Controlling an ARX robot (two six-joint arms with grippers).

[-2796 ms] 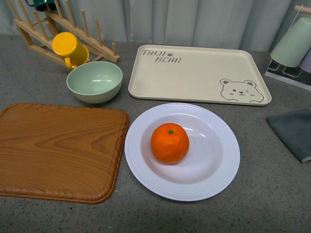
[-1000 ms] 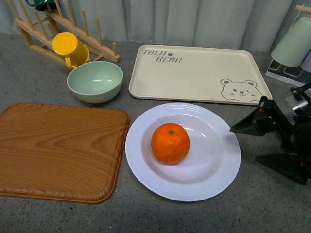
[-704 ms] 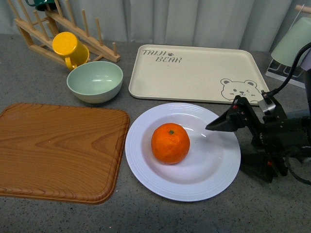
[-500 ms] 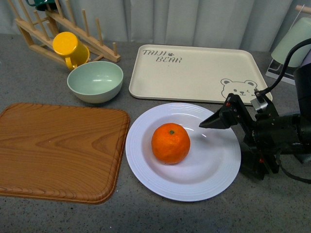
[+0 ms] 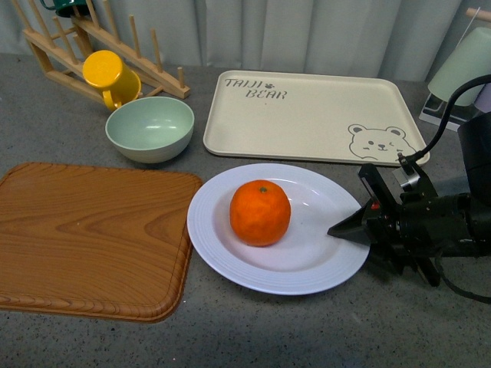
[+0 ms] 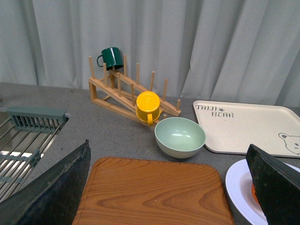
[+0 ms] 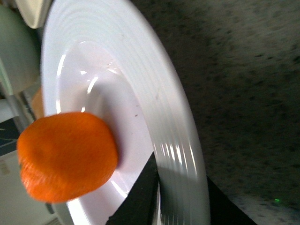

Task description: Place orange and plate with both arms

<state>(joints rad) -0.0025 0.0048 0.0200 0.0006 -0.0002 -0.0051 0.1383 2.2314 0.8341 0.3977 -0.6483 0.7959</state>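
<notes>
On a grey speckled surface point(image 5: 307, 337), one round bright orange fruit point(image 5: 260, 212) sits in one large white plate with a ridged rim point(image 5: 211, 245). The right gripper point(image 5: 345, 228) has its jaws pinching the plate's right edge, one above the rim and one below. The left gripper point(image 6: 168, 147) hangs aloft, jaws spread wide and empty. The task looks barely begun: plate gripped, orange untouched, neither yet placed. Also counted are one brown wooden board point(image 5: 92, 238), one beige rectangular bear tray point(image 5: 307, 115), one pale green bowl point(image 5: 149, 126) and one yellow mug point(image 5: 110, 75).
</notes>
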